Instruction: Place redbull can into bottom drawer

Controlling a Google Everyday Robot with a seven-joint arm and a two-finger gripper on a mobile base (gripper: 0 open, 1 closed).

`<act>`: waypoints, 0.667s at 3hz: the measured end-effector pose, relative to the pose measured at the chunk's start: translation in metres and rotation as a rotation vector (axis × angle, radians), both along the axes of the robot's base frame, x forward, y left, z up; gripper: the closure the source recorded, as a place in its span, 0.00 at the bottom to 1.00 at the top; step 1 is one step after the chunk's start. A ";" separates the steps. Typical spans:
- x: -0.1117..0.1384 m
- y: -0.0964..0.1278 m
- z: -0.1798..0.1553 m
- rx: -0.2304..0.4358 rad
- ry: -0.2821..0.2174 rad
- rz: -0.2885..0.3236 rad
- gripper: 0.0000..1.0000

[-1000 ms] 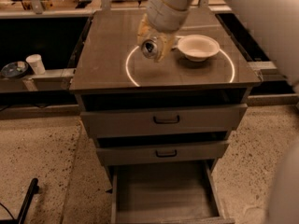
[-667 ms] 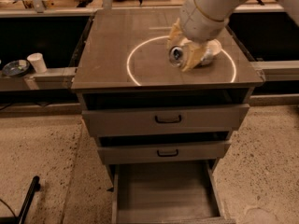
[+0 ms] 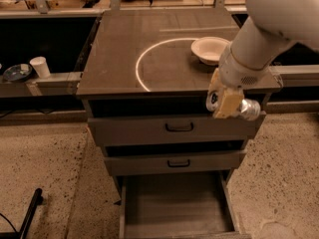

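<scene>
My gripper is shut on the redbull can, a slim silver cylinder held on its side. It hangs past the front right edge of the cabinet top, level with the top drawer's front. The bottom drawer is pulled out below, a grey-brown tray with low side walls and a bare floor. The can is above it and towards its right side.
A white bowl sits on the cabinet top at the right, inside a pale ring mark. Two upper drawers with black handles are closed. A white paper cup and a dark dish stand on the left ledge.
My arm has carried the can from over the cabinet top, to the right and forward, past the front edge and down in front of the top drawer.
</scene>
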State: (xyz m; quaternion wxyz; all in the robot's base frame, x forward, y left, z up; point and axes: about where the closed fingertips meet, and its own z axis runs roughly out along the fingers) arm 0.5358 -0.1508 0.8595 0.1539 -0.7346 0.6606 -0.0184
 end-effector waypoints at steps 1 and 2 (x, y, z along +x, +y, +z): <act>-0.004 0.000 -0.006 0.014 0.030 -0.072 1.00; -0.004 0.000 -0.006 0.014 0.030 -0.072 1.00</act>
